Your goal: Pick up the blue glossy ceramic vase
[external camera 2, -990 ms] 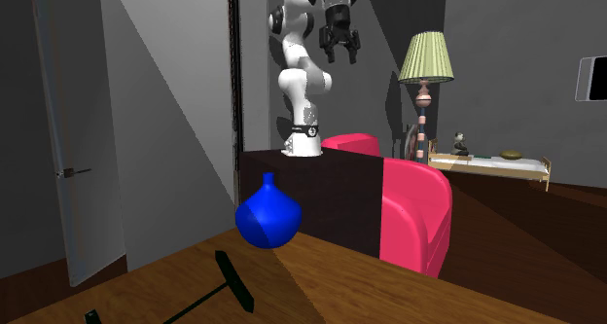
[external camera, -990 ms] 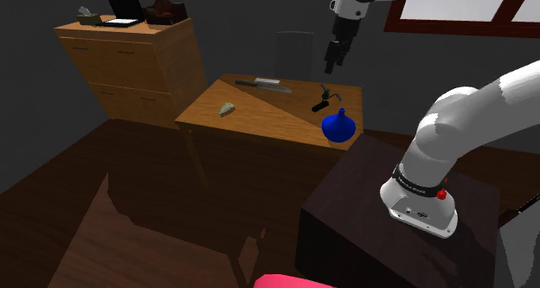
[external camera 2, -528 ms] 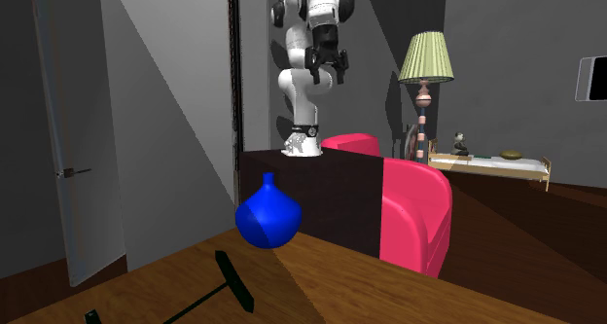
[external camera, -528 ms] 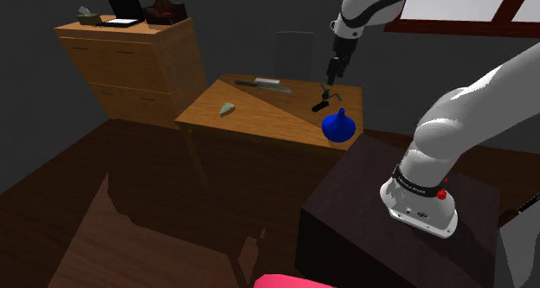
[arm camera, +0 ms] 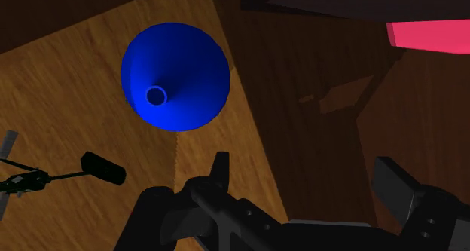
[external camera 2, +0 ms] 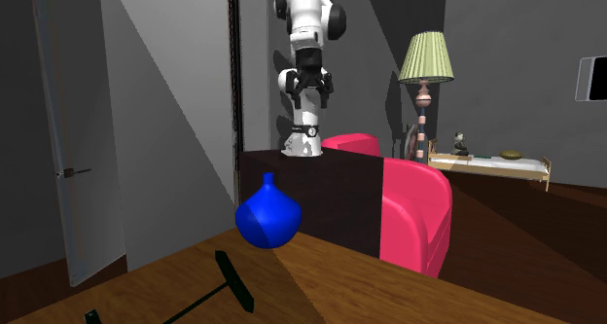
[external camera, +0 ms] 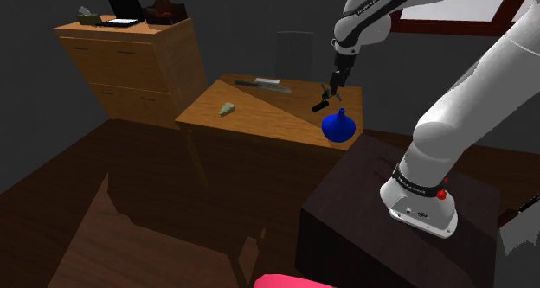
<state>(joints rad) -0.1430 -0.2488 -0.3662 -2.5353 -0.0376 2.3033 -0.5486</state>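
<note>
The blue vase [external camera: 339, 126] has a round glossy body and a narrow neck. It stands upright near the corner of the wooden table [external camera: 260, 113] closest to the stand. In the second exterior view the vase [external camera 2: 267, 215] is up front, and my gripper [external camera 2: 309, 87] hangs behind and well above it. My gripper [external camera: 333, 87] hovers high near the table's edge, on the stand's side of the vase. From above, the vase [arm camera: 175, 76] lies ahead of my open gripper [arm camera: 305, 178], a little to one side. Nothing sits between the fingers [arm camera: 220, 170].
A black long-handled tool [external camera: 326, 99] lies on the table near the vase, with a grey flat object [external camera: 262, 83] and a small pale lump [external camera: 228, 109] farther off. A wooden dresser [external camera: 130, 61] stands behind. A pink armchair [external camera 2: 418, 210] sits beside the dark stand [external camera: 389, 226].
The arm has swung the gripper down closer to the vase, but still well above table height. The vase has not moved.
</note>
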